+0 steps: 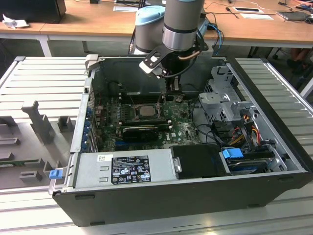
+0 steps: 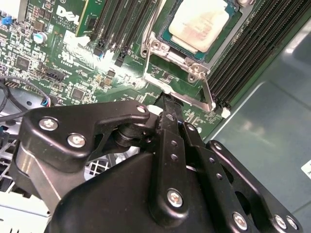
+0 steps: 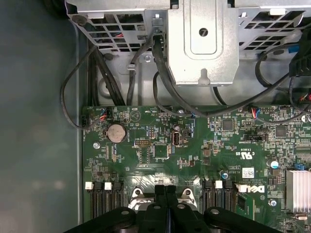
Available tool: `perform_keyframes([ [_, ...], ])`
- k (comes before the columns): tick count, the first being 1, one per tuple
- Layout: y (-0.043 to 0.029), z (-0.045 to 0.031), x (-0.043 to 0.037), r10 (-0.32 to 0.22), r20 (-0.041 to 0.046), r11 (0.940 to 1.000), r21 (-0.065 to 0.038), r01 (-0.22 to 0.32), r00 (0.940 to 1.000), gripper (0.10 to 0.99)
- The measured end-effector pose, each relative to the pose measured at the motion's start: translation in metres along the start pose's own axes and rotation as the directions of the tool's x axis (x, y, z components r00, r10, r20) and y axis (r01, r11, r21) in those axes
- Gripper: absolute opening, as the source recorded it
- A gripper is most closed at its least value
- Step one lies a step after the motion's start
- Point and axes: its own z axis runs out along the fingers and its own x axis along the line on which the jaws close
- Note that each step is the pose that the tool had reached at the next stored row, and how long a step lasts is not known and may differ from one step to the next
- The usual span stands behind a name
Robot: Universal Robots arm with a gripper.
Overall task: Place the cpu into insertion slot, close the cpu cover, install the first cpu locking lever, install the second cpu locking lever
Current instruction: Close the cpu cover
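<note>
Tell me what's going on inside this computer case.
A robot arm is down inside the open case. The cpu already sits in the insertion slot, with the cpu cover standing open beside it. The gripper is shut, its tip at the raised metal cover beside the slot.

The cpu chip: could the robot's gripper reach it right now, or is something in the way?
Not straight across. The gripper hangs just beside the cpu, the case is open above, but the raised cpu cover stands between them.
</note>
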Motion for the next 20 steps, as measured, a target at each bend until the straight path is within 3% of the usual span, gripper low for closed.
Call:
perform_keyframes([
  [16,-0.0034,0.0000,0.0000,0.000,-0.0004,1.0000,0.000,0.000,1.0000,0.106],
  [19,-0.0068,0.0000,0.0000,0.000,-0.0007,1.0000,0.000,0.000,1.0000,0.106],
  [20,-0.0110,0.0001,-0.0001,0.000,-0.0009,1.0000,0.000,0.000,1.0000,0.106],
])
